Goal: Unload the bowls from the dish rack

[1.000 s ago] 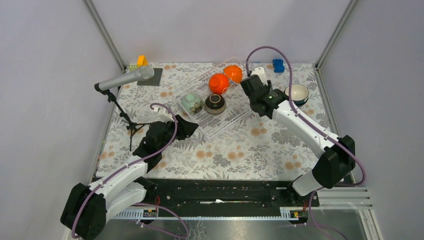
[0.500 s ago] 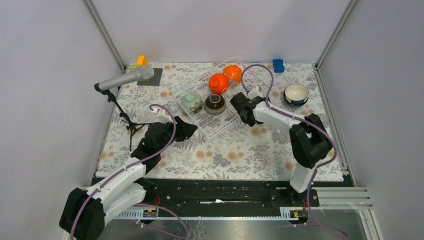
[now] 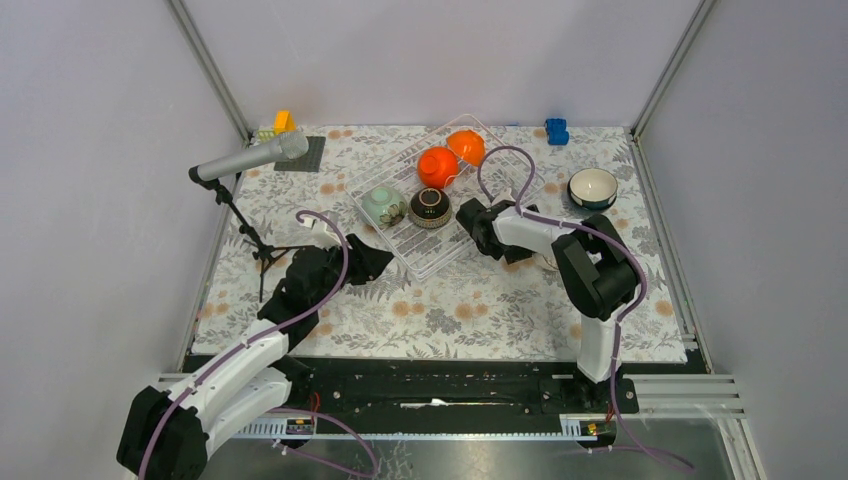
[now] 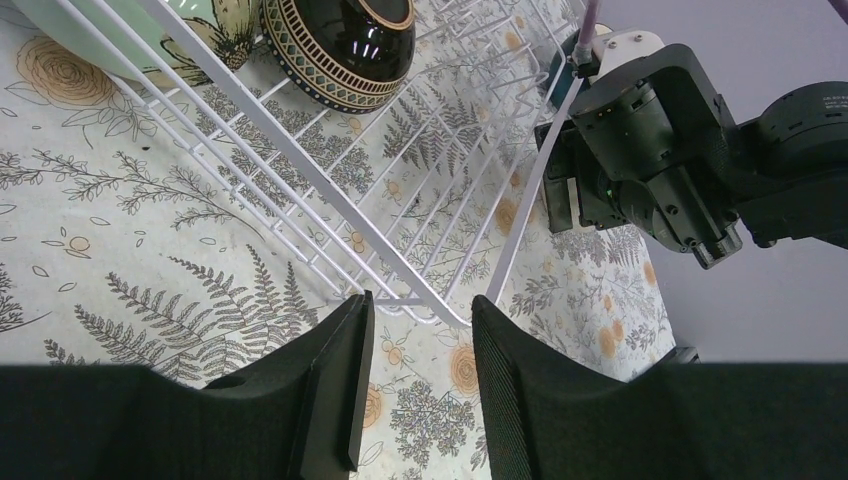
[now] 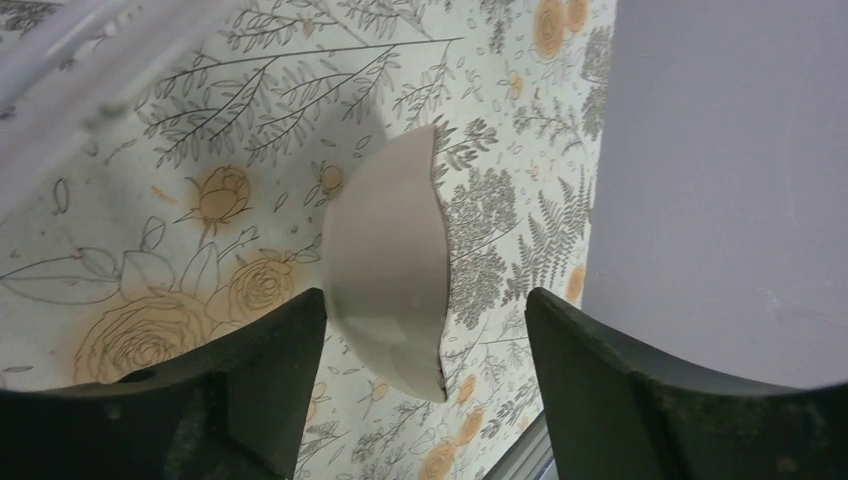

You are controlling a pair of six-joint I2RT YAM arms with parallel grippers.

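Right gripper, released, straddles white bowl, likely depositing it beside dish rack; left gripper gapes around rack's near corner

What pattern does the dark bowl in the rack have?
The dark bowl has cream geometric bands; left wrist view.

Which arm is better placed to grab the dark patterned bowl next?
Left, probably. The left gripper is empty, open at the near corner of the dish rack, with the dark patterned bowl just ahead. The right gripper has a white bowl between its open fingers.
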